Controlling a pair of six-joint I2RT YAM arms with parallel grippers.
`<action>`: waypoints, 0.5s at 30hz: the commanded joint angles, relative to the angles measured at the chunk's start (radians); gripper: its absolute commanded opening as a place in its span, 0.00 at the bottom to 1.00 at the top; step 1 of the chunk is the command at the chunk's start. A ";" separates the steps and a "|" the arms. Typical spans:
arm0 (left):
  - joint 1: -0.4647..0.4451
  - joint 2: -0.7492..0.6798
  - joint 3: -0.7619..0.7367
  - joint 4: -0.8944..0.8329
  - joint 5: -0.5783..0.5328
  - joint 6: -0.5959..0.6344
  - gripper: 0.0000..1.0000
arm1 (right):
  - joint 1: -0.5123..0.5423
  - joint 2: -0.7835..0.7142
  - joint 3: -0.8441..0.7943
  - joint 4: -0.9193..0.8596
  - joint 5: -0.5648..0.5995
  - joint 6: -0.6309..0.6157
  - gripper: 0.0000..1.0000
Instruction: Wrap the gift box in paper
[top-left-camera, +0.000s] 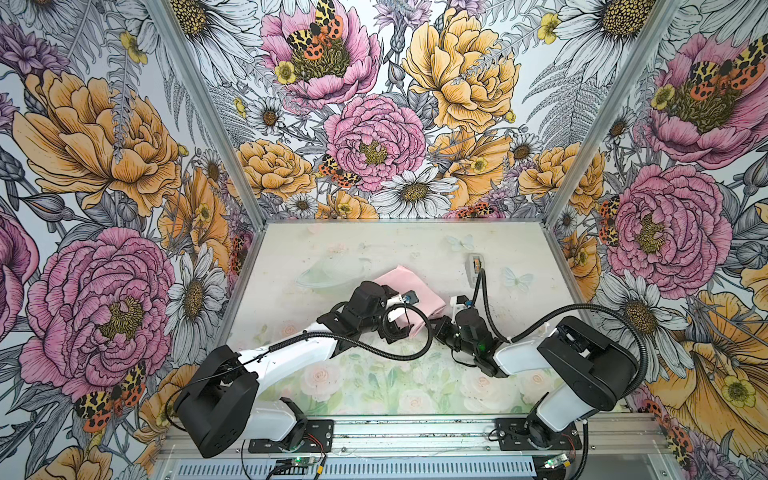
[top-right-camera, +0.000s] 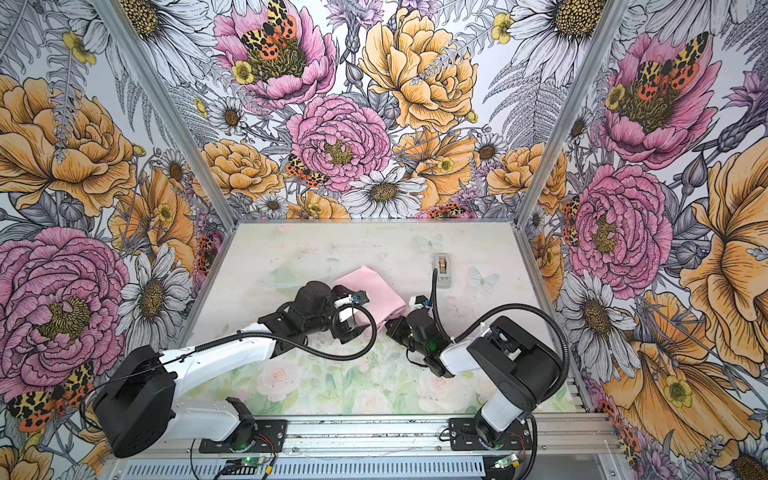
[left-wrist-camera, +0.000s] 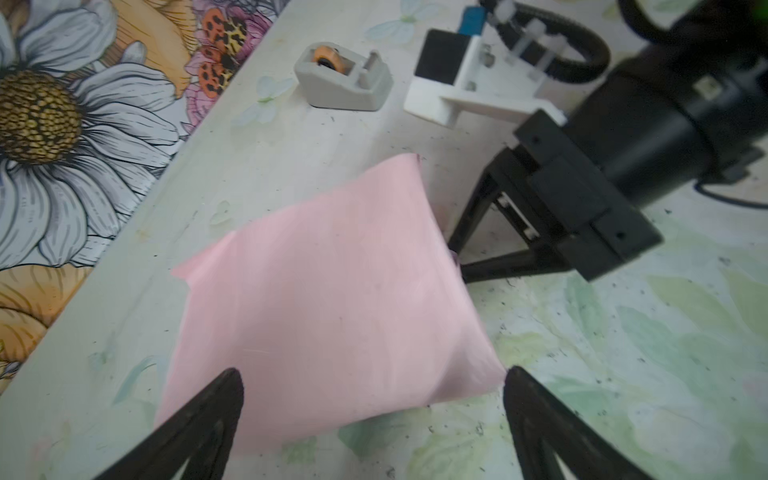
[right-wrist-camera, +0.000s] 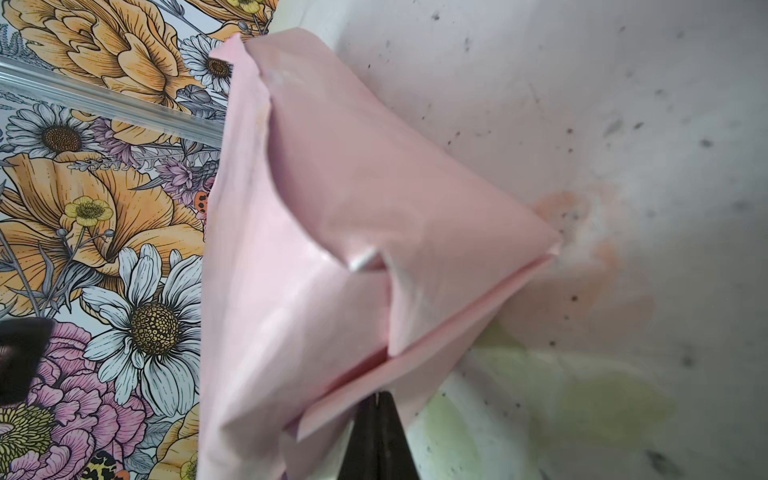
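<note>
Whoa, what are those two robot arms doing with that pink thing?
They're wrapping a present. The paper, pink side out, is folded into a puffy parcel on the table. It covers everything inside, so no box shows. The right gripper is pinched shut on a folded flap at one end of the parcel. The left gripper is wide open at another edge, holding nothing. A grey tape dispenser stands farther back on the table, untouched.
</note>
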 joint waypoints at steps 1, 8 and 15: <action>-0.025 0.015 -0.002 0.081 0.057 0.078 0.99 | 0.005 0.015 -0.002 0.040 0.000 -0.010 0.03; -0.110 0.112 -0.001 0.208 -0.090 0.059 0.99 | 0.002 0.017 -0.002 0.042 -0.003 -0.014 0.00; -0.147 0.212 0.012 0.252 -0.214 0.044 0.99 | 0.000 0.014 -0.009 0.052 -0.006 -0.013 0.00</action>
